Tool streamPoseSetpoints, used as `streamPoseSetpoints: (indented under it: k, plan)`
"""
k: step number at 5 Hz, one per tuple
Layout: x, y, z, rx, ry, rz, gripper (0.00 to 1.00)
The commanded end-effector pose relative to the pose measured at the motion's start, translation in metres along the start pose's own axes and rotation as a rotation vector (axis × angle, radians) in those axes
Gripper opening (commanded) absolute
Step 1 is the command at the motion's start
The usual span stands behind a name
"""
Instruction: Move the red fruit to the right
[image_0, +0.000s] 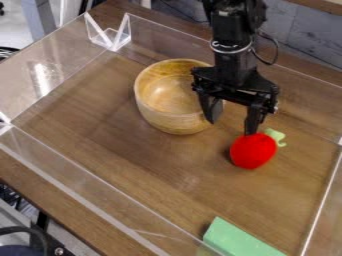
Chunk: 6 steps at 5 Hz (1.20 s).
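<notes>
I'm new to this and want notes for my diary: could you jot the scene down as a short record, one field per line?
Red fruit: on the table, with a small green leafy bit beside it
Gripper: open, just above and behind the fruit
Bowl: round, wooden, partly behind the gripper
Green block: flat, at the picture's bottom edge
Contact with fruit: cannot tell from this view

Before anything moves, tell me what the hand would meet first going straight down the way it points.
Probably the tabletop, between the bowl and the red fruit, though depth is unclear.
</notes>
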<state>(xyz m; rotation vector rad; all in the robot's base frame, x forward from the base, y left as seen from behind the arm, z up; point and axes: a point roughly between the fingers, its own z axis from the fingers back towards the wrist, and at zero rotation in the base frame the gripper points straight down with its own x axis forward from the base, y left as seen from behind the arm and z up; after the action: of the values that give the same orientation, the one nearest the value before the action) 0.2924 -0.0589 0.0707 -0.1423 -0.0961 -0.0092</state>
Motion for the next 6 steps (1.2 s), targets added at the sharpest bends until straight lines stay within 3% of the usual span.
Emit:
streamPoseSetpoints:
  k: [1,3,4,5,6]
  plan:
    - [0.004,-0.007,0.003,0.005,-0.032,0.011,1.00]
    - [-0.003,0.011,-0.013,0.024,-0.012,0.070,1.00]
    - [-0.011,0.009,-0.022,0.032,-0.006,0.106,1.00]
    - [-0.019,0.008,-0.031,0.040,-0.001,0.142,0.00]
    - [-0.012,0.005,-0.037,0.039,0.006,0.122,0.00]
